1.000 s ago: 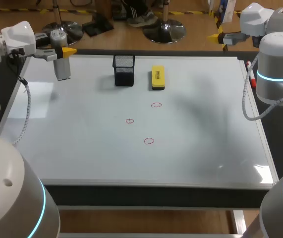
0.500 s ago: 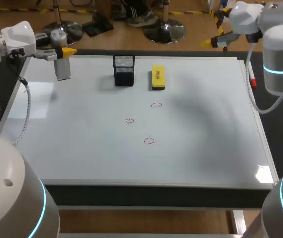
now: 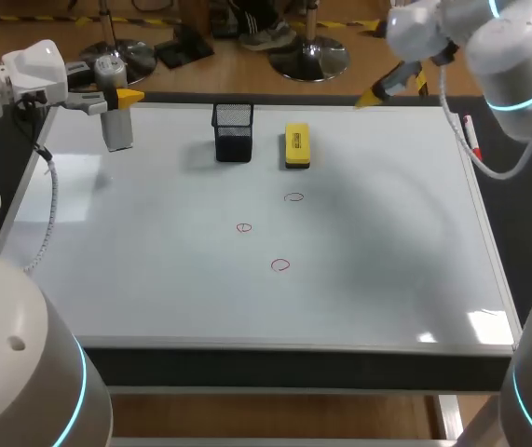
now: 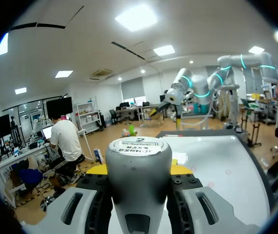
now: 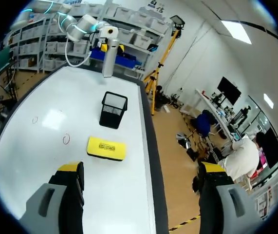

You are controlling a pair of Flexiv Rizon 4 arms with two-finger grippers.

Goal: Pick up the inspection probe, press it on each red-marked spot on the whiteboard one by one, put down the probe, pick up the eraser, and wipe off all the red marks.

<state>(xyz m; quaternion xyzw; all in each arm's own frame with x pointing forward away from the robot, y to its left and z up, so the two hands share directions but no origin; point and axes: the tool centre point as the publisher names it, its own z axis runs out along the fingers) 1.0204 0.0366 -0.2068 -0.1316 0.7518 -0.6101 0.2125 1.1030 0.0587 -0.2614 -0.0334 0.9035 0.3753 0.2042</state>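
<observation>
The probe looks stiff, smooth and fairly hefty; left jaws pinch its upper barrel, a sound hold, right jaws spread empty.

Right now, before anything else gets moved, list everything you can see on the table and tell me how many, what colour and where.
whiteboard: one, white, covering the table top
red circles: three, red, drawn near the middle of the board, the others at and
eraser: one, yellow, lying flat on the far part of the board
mesh cup: one, black, upright just left of the eraser
marker pen: one, red, by the board's right edge
probe: one, grey, held upright over the far left corner
left pincer: one, yellow-tipped, shut on the probe
right pincer: one, yellow-tipped, open and empty, above the far edge
</observation>
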